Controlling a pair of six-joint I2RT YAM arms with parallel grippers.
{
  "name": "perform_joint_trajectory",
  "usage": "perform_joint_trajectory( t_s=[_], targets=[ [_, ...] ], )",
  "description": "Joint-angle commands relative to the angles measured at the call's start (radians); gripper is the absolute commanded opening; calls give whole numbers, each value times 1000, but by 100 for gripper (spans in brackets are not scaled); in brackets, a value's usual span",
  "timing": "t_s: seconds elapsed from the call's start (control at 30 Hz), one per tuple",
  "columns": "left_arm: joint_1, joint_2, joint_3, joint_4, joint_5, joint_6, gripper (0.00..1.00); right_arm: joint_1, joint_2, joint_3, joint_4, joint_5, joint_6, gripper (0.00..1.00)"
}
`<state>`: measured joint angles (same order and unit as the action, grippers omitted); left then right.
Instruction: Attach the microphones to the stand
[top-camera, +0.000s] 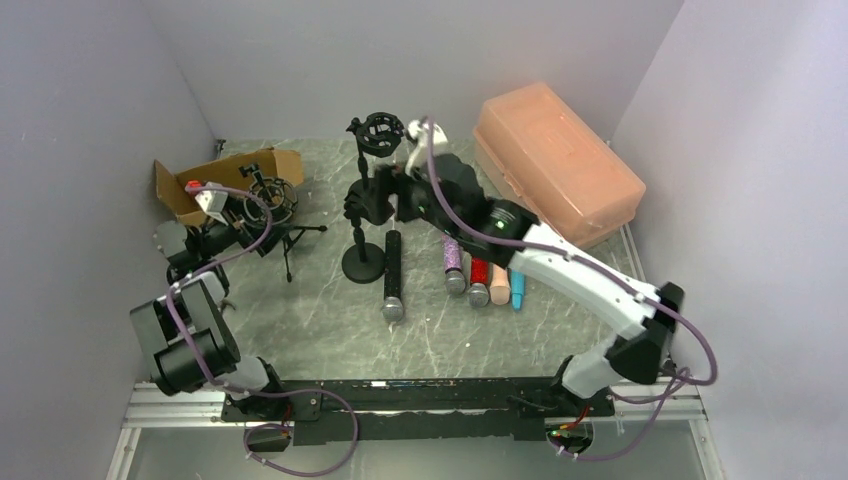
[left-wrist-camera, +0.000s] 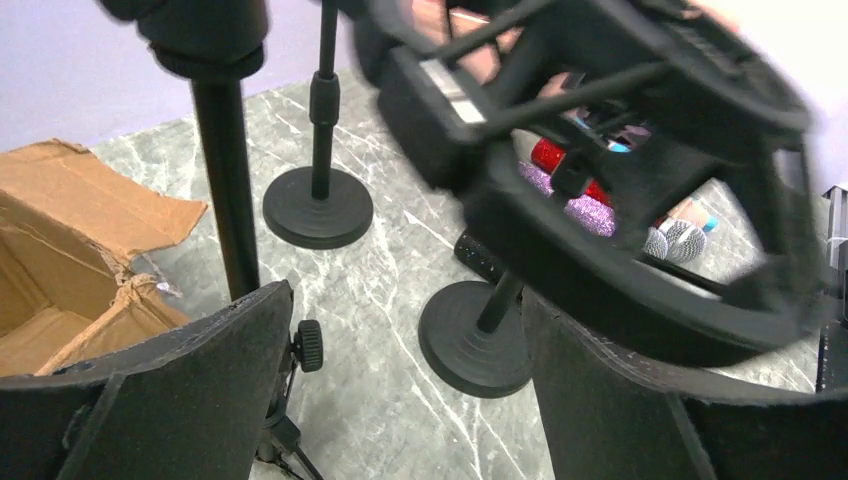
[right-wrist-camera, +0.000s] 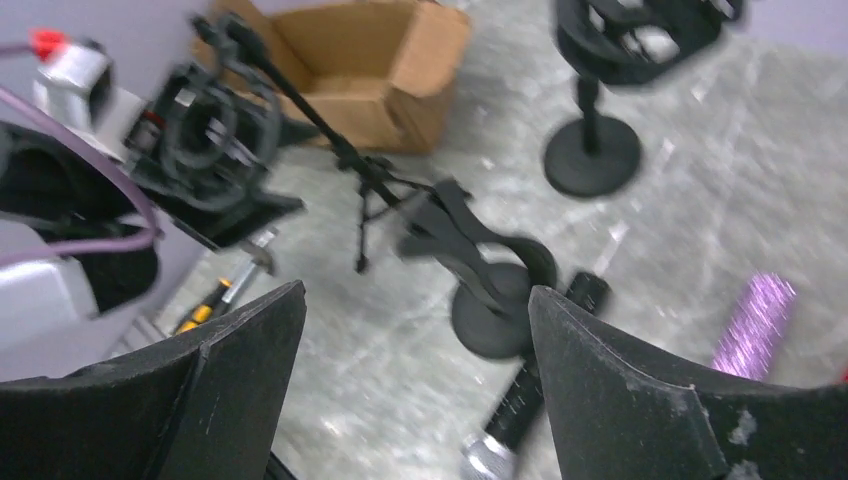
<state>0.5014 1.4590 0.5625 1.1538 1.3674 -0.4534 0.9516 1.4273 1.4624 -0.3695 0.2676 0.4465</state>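
My right gripper (right-wrist-camera: 415, 300) hangs with its fingers wide apart and nothing between them. The black microphone (right-wrist-camera: 530, 390) lies flat on the desk (right-wrist-camera: 400, 400), below the gripper and a little to the right of the gap. Its long axis runs slantwise away from the gripper, with the silver head at the near end and the tail just beside the base of the stand (right-wrist-camera: 490, 320). The purple microphone (right-wrist-camera: 755, 325) lies further right. My left gripper (left-wrist-camera: 405, 300) is open too, but well apart from them. I judge the right arm is the nearer one; it needs a small turn of the wrist to straddle that axis.
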Motion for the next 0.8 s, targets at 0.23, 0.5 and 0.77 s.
perform_joint_trajectory(
  t_s=[0.23, 0.5, 0.77],
  targets=[
    [75, -321, 244, -1588, 97, 1108, 100, 41, 548, 777, -200, -219, -88, 86],
    [232, -8, 703, -2728, 156, 1798, 99, 64, 688, 939, -216, -263, -74, 86],
    [298, -49, 685, -2727, 110, 1880, 99, 73, 651, 871, -147, -298, -43, 85]
  ],
)
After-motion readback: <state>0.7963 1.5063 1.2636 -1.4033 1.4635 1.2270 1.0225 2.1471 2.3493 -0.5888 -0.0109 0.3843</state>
